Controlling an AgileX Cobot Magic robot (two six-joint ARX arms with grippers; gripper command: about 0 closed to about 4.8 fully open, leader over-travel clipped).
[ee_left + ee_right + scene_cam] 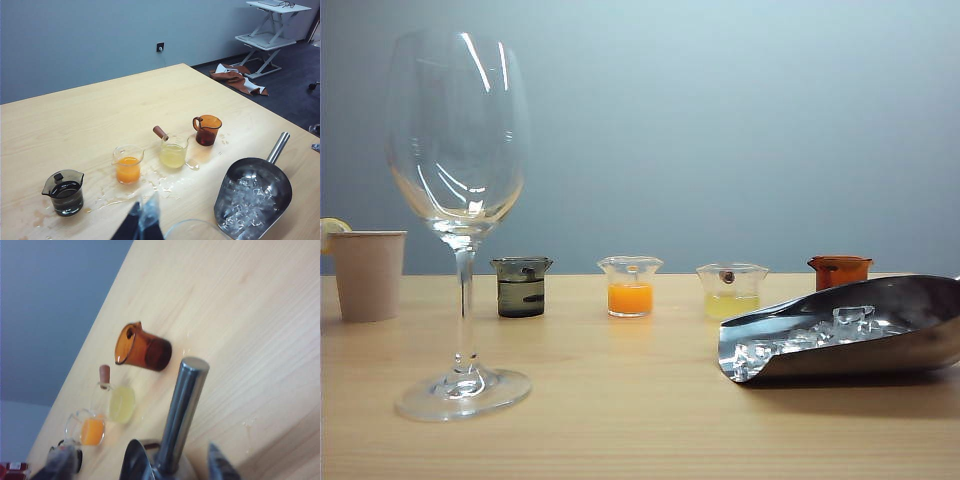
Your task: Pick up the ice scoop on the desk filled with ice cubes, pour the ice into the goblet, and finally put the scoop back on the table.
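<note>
The goblet [460,150] stands upright on the left of the table [640,430]. Its bowl holds no ice. The shiny ice scoop [850,335] lies on the desk at the right, holding a heap of ice cubes [825,330]. Neither arm shows in the exterior view. My right gripper [140,467] is open, its fingers [220,465] wide apart on either side of the scoop's handle [182,405] without touching it. My left gripper [144,220] is shut on nothing, just above the goblet's rim [192,229].
A row of small beakers stands behind: dark [521,286], orange [630,287], yellow [731,291] and an amber one [839,270]. A beige paper cup [367,273] stands at far left. Wet patches [150,185] lie in front of the beakers. The desk's edge [280,112] drops to the floor.
</note>
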